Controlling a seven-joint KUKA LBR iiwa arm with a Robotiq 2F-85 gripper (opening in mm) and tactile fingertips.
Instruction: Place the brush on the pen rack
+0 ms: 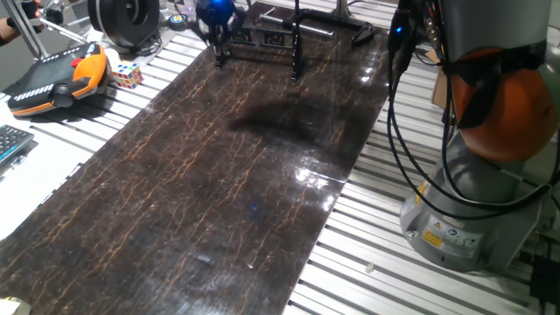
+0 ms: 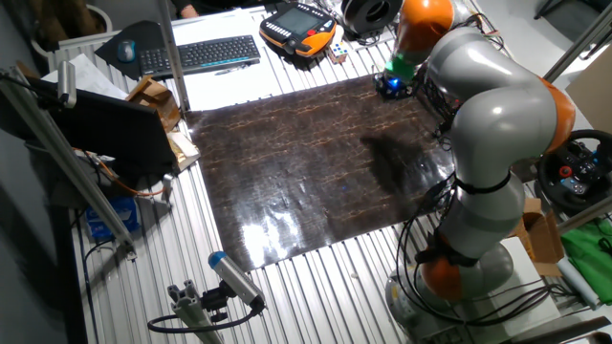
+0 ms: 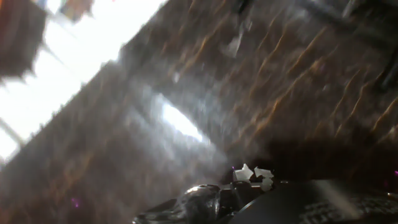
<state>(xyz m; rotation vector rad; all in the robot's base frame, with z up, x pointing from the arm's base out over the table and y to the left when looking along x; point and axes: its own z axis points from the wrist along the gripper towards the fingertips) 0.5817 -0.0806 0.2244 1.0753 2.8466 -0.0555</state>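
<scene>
The pen rack [image 1: 296, 44] is a low black frame with upright posts and a cross bar. It stands at the far end of the dark marbled mat [image 1: 227, 175]. My gripper [image 1: 219, 51], under a blue light, hangs just left of the rack, well above the mat; it also shows in the other fixed view [image 2: 392, 86]. Its fingers are dark and small, so I cannot tell whether they are open or shut. I cannot make out the brush in any view. The hand view is blurred and shows mostly mat [image 3: 205, 112], the white table at the left and part of a finger [image 3: 202, 198].
An orange and black teach pendant [image 1: 61, 79], a puzzle cube [image 1: 125, 74] and a keyboard [image 1: 9, 144] lie left of the mat. A black spool [image 1: 122, 17] stands at the far left. The robot base [image 1: 472, 210] and its cables stand right of the mat.
</scene>
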